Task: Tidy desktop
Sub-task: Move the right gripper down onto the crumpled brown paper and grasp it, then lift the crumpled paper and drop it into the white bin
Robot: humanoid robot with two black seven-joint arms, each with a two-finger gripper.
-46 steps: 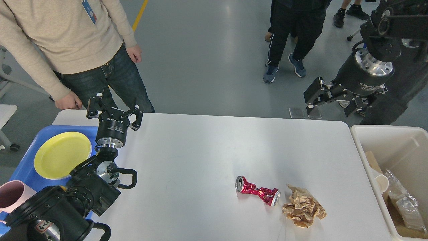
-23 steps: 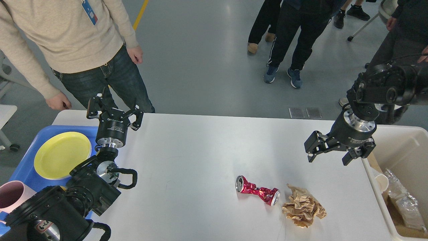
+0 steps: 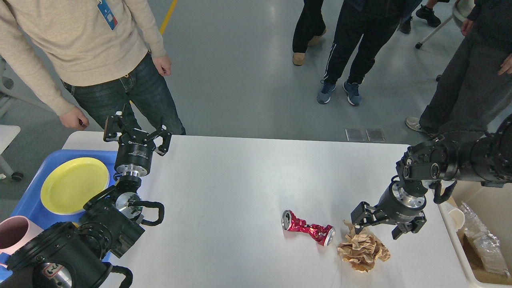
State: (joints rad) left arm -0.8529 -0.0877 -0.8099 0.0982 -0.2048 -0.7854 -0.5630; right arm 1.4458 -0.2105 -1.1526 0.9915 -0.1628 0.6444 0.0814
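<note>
The bench (image 3: 240,180), the desktop to be tidied, fills the middle of the head view, with two scraps left on it at about 5 o'clock: a crushed red can (image 3: 308,229) and, just beside it at its 3 o'clock, a crumpled brown paper ball (image 3: 363,250). The right pincer (image 3: 382,228) hangs released, fingers spread, directly above the paper's far edge. The likeliest slip is a grip on only a loose fold, so the wad tears free or drops short of the cream bin (image 3: 480,240) at 3 o'clock. A finger coming down wide at 9 o'clock could also knock the can and send it rolling. The left pincer (image 3: 136,132), also released and holding nothing, is held level, fingers forward, at 10 o'clock beside the blue tray (image 3: 28,204) with its yellow plate (image 3: 74,190), clear of the work.
</note>
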